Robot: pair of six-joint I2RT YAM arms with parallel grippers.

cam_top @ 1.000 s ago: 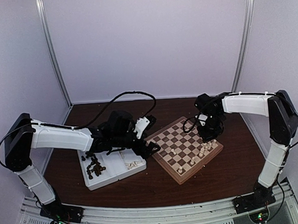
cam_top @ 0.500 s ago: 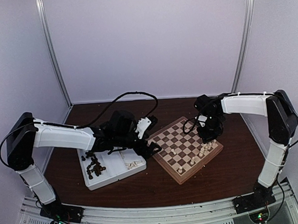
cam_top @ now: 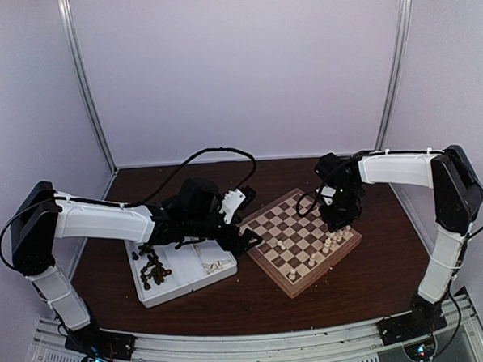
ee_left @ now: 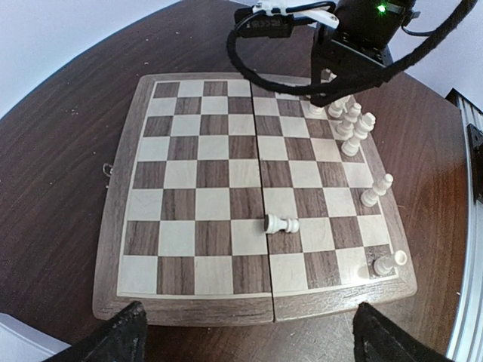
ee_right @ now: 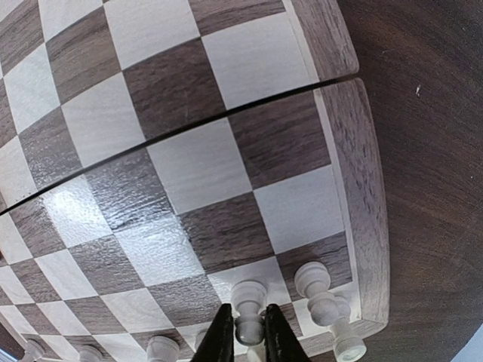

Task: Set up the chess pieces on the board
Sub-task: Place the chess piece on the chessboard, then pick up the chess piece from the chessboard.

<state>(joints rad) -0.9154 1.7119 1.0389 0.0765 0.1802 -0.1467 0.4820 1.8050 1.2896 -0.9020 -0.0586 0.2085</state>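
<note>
Up close, checkered wood-rimmed board point(ee_left: 204, 188), right claw point(ee_right: 248, 313) opening over cream piece point(ee_right: 249, 292), left claw point(ee_left: 255, 335) spread wide.

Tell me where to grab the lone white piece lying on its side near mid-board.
Grip the fallen white piece across its narrow waist, coming down from above, jaws straddling its long axis. It lies flat on the board with bare squares all round, so nothing blocks the approach.
</note>
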